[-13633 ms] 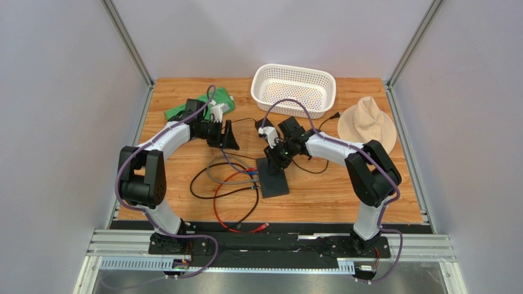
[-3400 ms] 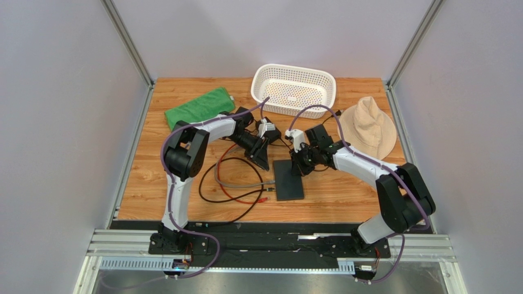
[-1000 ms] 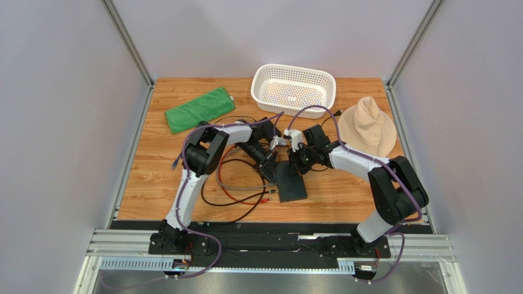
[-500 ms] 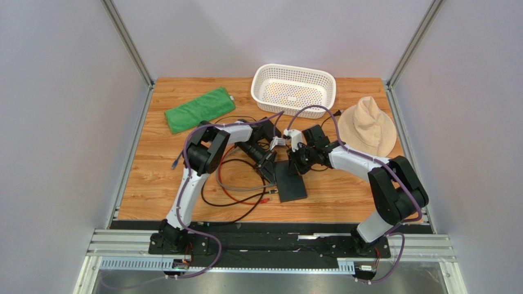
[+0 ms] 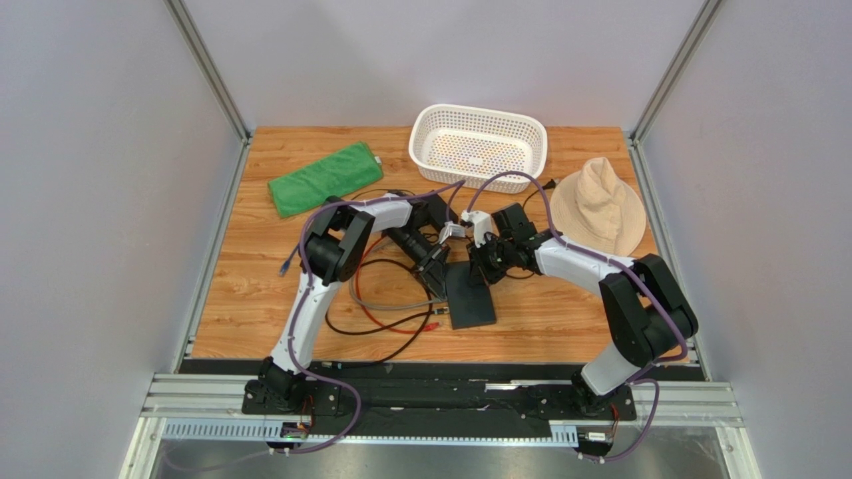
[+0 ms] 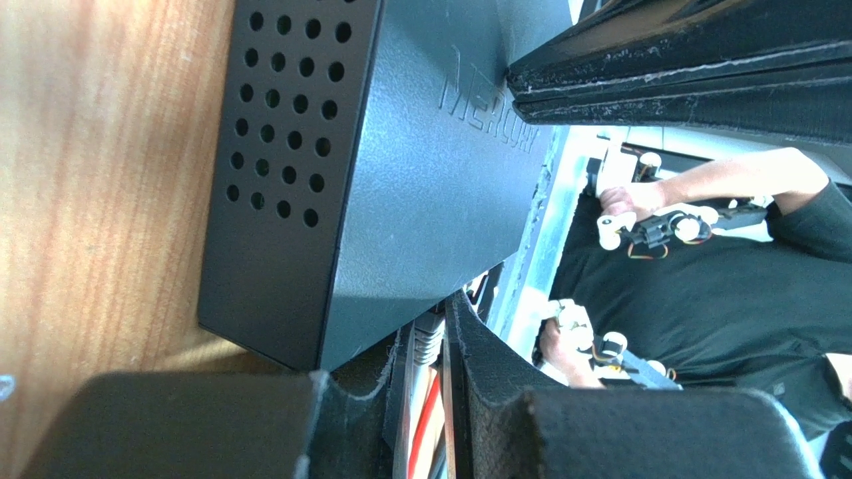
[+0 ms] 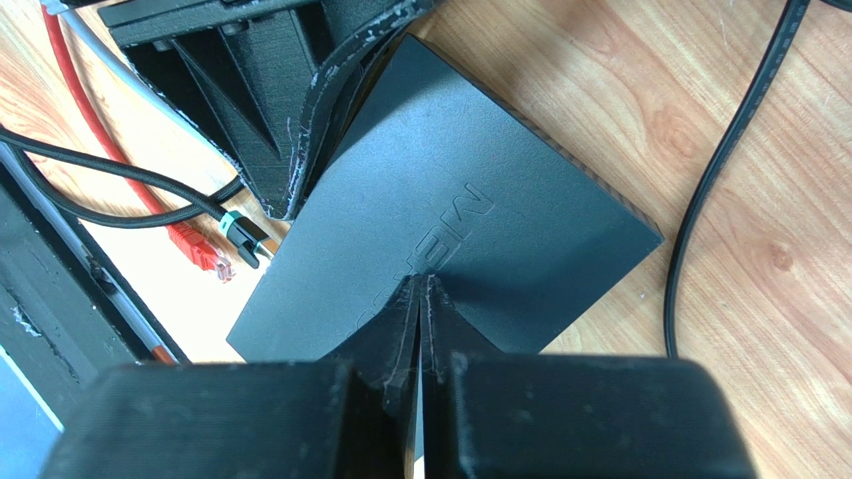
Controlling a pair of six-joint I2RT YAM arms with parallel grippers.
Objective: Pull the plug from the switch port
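1. The switch [image 5: 472, 299] is a flat black box. You have it lying flat on the table [image 5: 590, 319] near the middle, lettered face up, between the two arms' ends.
2. The left gripper [image 5: 438, 279] is at the switch's left edge. Its fingers are drawn narrow around the grey plug [image 6: 428, 344], which sits partway along that edge of the box. You cannot tell from these views whether that plug is seated in a port.
3. The right gripper [image 7: 420, 294] has its fingers pressed together with nothing between them. The tips rest on the switch's top face, beside the lettering.
4. The grey cable [image 5: 390, 302] lies on the wood to the left of the switch and leads towards the left gripper.
5. The red plug [image 7: 205, 254] lies loose on the wood just beside the switch's edge; the black plug, with a green band, is plugged into the switch.
6. The white basket [image 5: 478, 145] is at the far edge of the table.
7. The green cloth [image 5: 325, 178] is at far left.
8. The tan hat [image 5: 598, 205] is at far right, well apart from the switch.
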